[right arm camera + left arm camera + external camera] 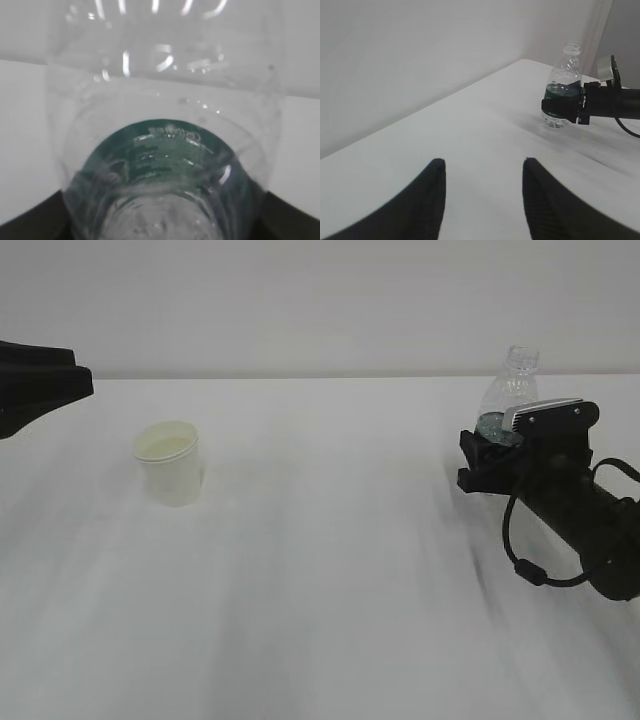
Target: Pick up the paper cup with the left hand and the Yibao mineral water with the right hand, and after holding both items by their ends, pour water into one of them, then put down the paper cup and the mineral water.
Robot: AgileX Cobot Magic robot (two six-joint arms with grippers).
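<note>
A clear water bottle (512, 390) with a dark green label band stands uncapped and upright on the white table (330, 590), its lower body clasped between the jaws of the right gripper (493, 452), which is closed around the label band; in the right wrist view the bottle (165, 150) fills the frame between the two dark fingers. Well to the left of the bottle, a white paper cup (170, 462) sits upright and alone on the table. Farther left of the bottle, beyond the cup, the left gripper (482, 192) hangs apart from it, jaws spread and holding nothing.
</note>
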